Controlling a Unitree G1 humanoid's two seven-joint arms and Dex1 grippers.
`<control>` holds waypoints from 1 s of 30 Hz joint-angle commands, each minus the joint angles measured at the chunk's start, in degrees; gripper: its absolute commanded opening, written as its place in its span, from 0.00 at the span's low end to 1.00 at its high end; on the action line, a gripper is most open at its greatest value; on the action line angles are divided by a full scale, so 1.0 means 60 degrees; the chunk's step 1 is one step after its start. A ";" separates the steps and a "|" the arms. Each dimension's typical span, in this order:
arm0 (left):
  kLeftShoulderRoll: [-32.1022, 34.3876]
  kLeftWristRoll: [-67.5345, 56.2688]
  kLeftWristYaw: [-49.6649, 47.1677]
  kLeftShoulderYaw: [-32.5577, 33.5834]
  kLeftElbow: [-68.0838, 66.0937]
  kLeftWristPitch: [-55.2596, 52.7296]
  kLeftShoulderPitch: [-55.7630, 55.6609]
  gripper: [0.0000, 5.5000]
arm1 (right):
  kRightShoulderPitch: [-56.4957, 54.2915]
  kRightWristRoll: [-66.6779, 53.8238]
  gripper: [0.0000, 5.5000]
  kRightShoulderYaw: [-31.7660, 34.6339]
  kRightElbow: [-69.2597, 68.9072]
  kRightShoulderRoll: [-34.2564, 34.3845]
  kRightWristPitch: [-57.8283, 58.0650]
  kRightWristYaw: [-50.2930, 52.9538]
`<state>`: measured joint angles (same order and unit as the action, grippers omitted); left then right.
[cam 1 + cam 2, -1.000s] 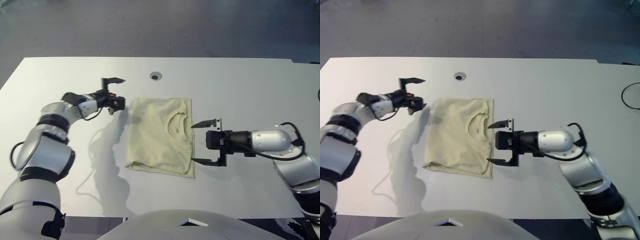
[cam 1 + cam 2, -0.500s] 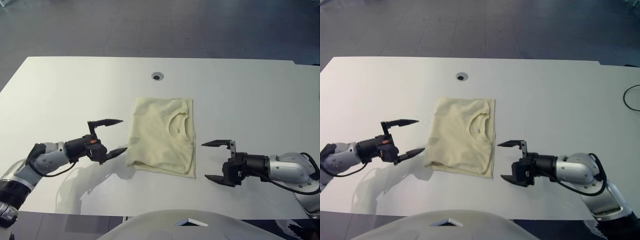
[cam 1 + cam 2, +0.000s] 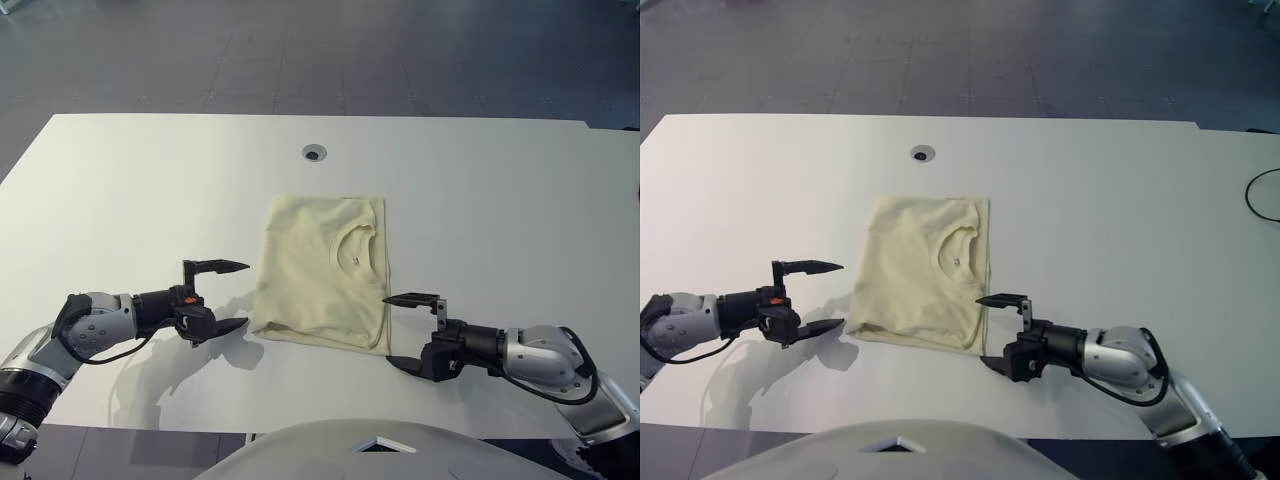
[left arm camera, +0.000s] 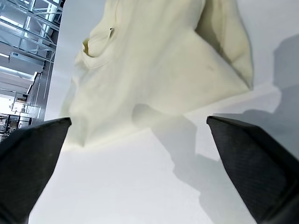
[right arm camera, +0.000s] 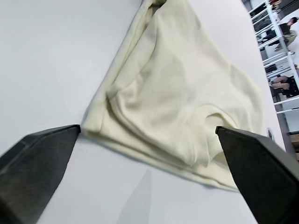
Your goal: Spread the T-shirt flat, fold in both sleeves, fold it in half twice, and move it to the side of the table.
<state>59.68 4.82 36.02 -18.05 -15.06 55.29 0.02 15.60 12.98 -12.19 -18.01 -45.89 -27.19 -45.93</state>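
Table [image 3: 500,180] white; floor [image 3: 300,50] grey-tiled.

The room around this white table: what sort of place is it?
Probably a lab or test hall: a wide white table with a cable port, grey tiled floor, metal racking behind.

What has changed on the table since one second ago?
The left gripper came back from the far left corner of the T-shirt to its near left corner. The right gripper drew back from the right edge to the near right corner. Both stay open and hold nothing. The folded T-shirt has not moved.
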 commanded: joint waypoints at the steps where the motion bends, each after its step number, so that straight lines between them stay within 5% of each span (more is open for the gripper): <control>1: -0.0318 -0.0092 0.0362 0.0027 -0.0100 0.0059 -0.0277 0.98 | -0.0186 0.1136 0.98 -0.0444 0.0926 0.0255 -0.0158 0.0540; 11: -0.0755 -0.0030 0.0780 -0.0002 -0.0294 0.0279 -0.0247 0.98 | -0.0525 0.2288 0.94 -0.0826 0.2116 0.0217 -0.1353 0.2028; 30: -0.1098 0.1200 0.1683 -0.0951 -0.1001 0.1516 -0.1011 0.38 | -0.1166 0.2435 0.33 -0.1435 0.3025 -0.0010 -0.2129 0.2285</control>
<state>53.64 9.80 44.93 -22.23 -20.04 64.51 -5.54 7.64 23.59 -19.63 -2.80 -44.63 -41.75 -30.57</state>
